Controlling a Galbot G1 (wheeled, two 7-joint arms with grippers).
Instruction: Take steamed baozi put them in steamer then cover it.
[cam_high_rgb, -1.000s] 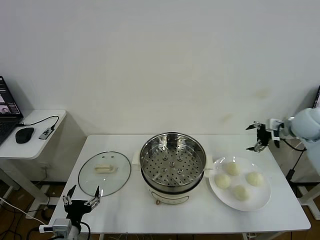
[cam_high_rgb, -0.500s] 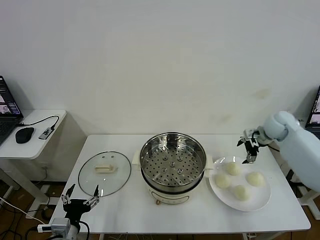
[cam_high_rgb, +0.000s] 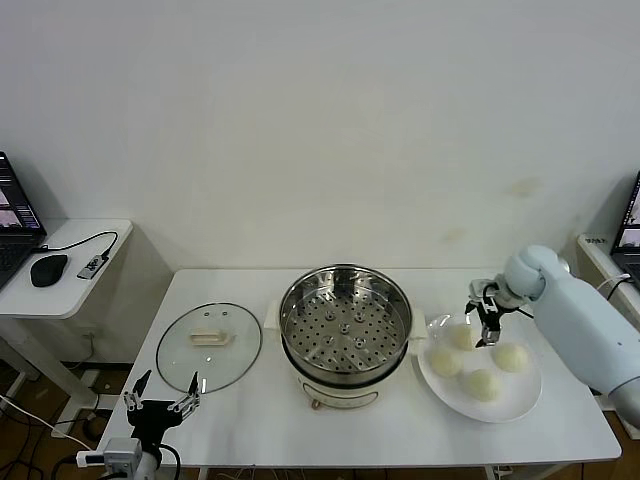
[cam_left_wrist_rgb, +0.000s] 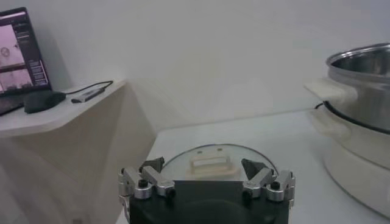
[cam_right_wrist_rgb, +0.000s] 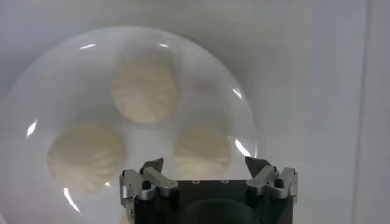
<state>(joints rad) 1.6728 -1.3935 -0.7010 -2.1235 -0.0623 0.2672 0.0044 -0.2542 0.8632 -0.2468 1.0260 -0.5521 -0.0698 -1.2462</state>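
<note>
The right hand (cam_high_rgb: 486, 318), fingers spread and empty, hangs above four smooth, pleated cream-white steamed baozi (cam_right_wrist_rgb: 145, 87) lying apart on a flat white plate (cam_high_rgb: 525, 393). Beside it on the white tabletop (cam_high_rgb: 400, 430) stands the shiny perforated steel steamer (cam_high_rgb: 346, 322), uncovered. The left hand (cam_high_rgb: 160, 405), also spread, waits just off the tabletop's near edge beside the clear glass cover (cam_high_rgb: 209, 346).

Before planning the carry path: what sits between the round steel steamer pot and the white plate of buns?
The steamer's white side handle sits between the steamer and the plate, per the head view.
</note>
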